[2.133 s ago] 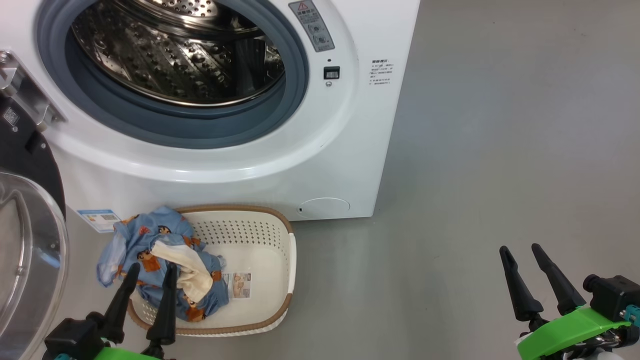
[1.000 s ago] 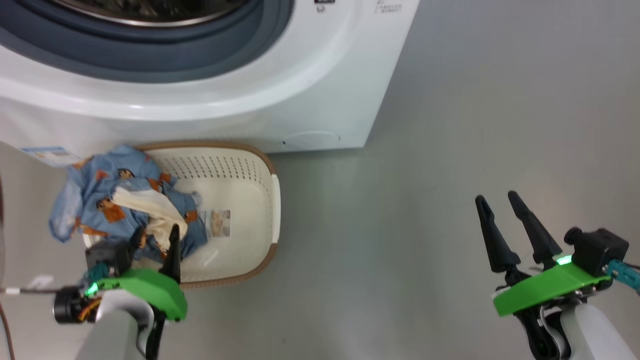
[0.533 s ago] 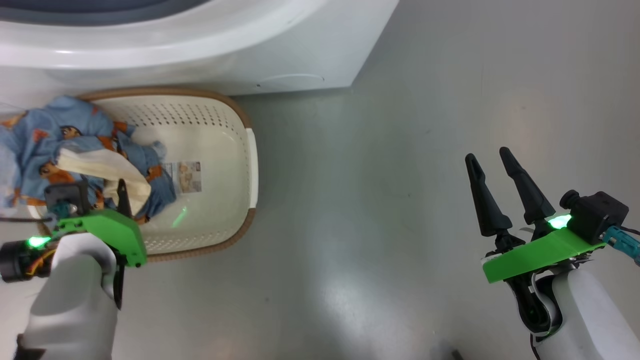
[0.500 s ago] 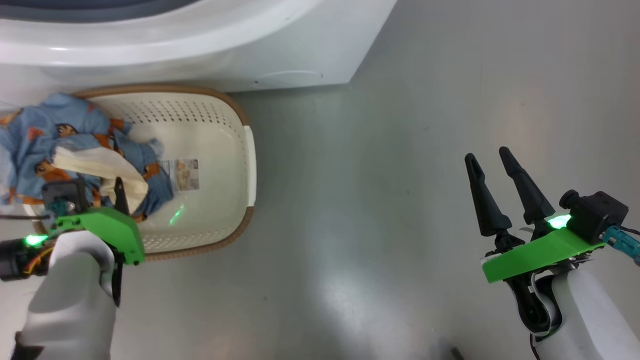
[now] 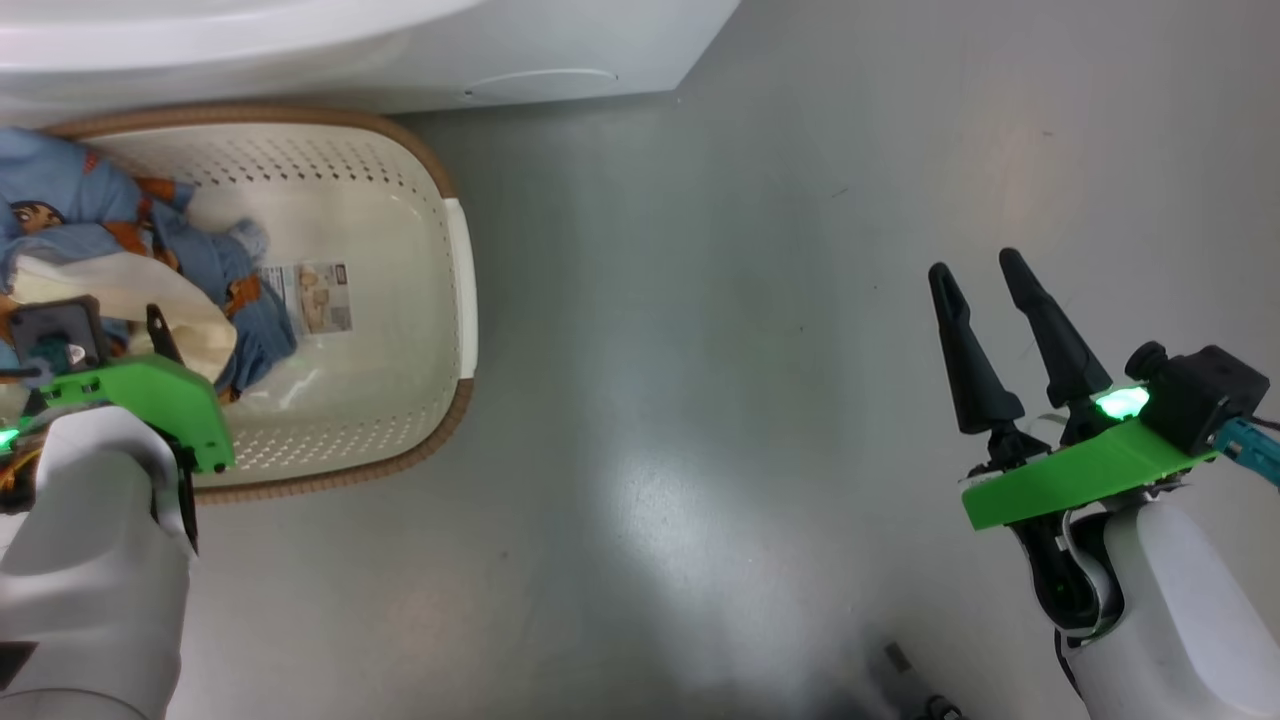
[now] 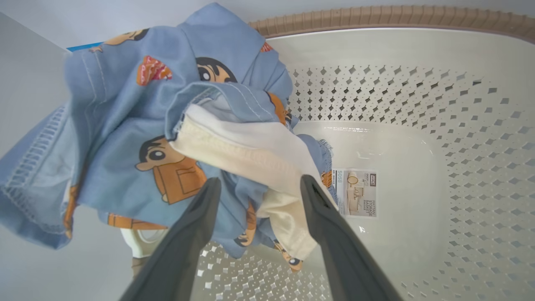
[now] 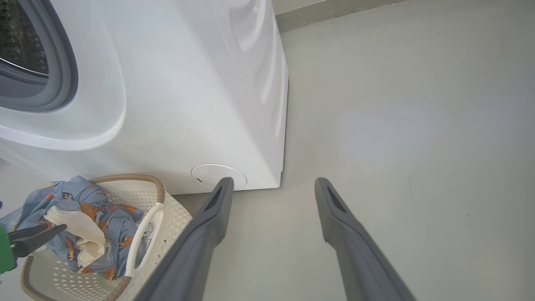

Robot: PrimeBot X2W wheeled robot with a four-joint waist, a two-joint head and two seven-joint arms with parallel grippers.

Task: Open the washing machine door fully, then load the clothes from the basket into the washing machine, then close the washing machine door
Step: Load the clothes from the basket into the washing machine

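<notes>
Clothes (image 6: 138, 125) in basket (image 6: 376, 16): left gripper (image 6: 260, 179) spread just over them; sink deep, pinch both layers. Right gripper (image 5: 974, 263) apart, idle.

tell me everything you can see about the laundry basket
The basket is a small, rounded-rectangular tub of cream-white plastic, with diamond-perforated walls, a brown woven-look rim and a white side handle. A paper label is stuck on its smooth bottom. It stands upright on the grey floor, close in front of the washing machine. The clothes fill its left end and spill over that rim; the rest is bare. The open left gripper points into it at the clothes.
</notes>
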